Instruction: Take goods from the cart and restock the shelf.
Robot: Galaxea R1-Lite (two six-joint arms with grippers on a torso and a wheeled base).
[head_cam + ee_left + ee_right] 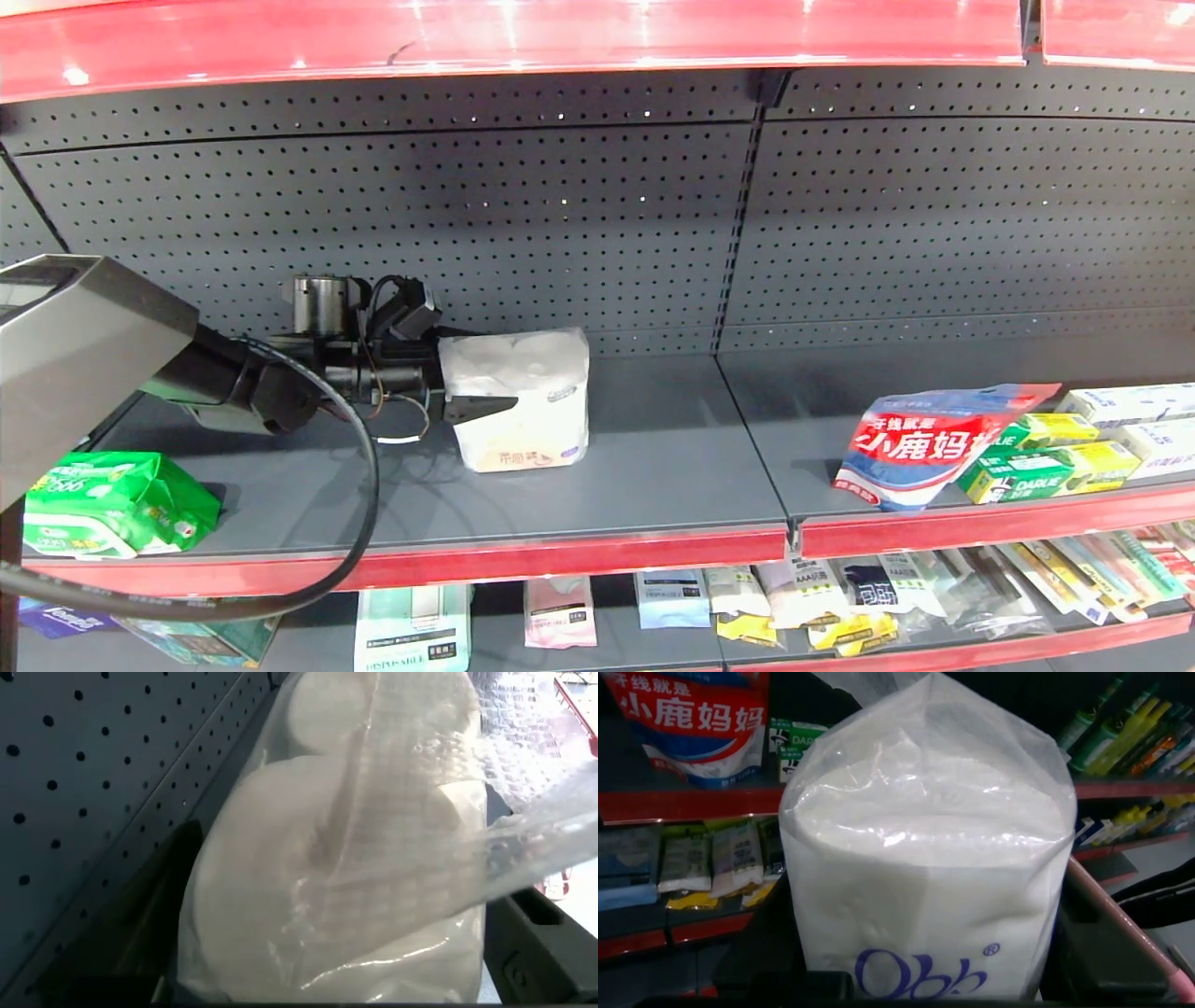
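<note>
Grey shelf [653, 467] with tissue pack [523, 401], pouch [920, 448], boxes [1055, 462]

Left gripper [509, 373]: far finger hidden behind tissue pack [532, 392]. Same pack blurred in left wrist view, base cut by edge. Second pack [924, 859], right wrist view: base cut off. Green pack [117, 504]: end hidden behind left arm [84, 345]. White boxes [1144, 420] run past right edge. Lower-shelf sachets [794, 593] too small to identify.
</note>
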